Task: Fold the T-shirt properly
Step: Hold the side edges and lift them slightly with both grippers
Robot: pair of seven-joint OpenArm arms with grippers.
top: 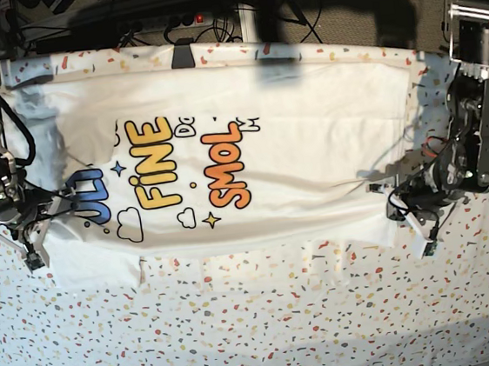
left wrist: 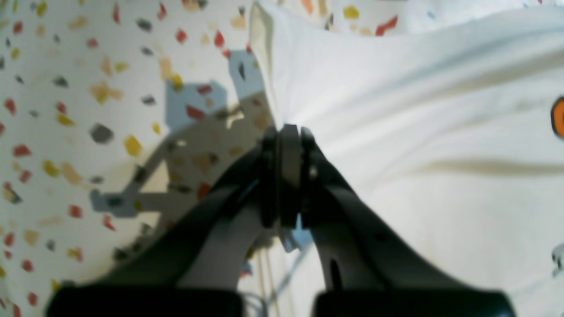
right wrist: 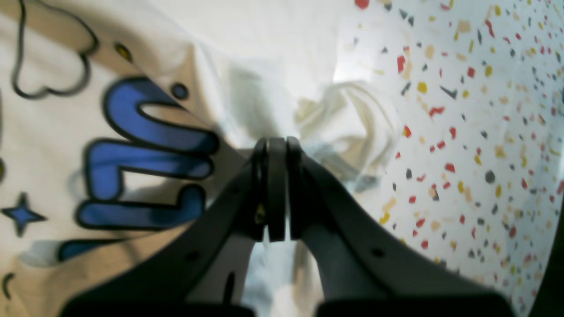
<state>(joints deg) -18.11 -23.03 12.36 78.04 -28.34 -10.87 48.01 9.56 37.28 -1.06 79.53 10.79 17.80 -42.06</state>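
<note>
Both pinching now: left gripper (left wrist: 288,132) and right gripper (right wrist: 276,145) clamped on opposite ends of T-shirt (top: 309,132), stretched lengthwise between them.

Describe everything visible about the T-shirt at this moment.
The T-shirt is white, soft cotton by its look, spread print-up across the speckled tablecloth, wrinkled. "FINE" in yellow, "SMOL" in orange, blue letters near one end, clouds and stars. The right gripper pinches the printed end, the left gripper the plain end; both are shut on fabric.

White T-shirt (top: 309,132) (blue, yellow, orange print); speckled tablecloth (top: 268,320).
</note>
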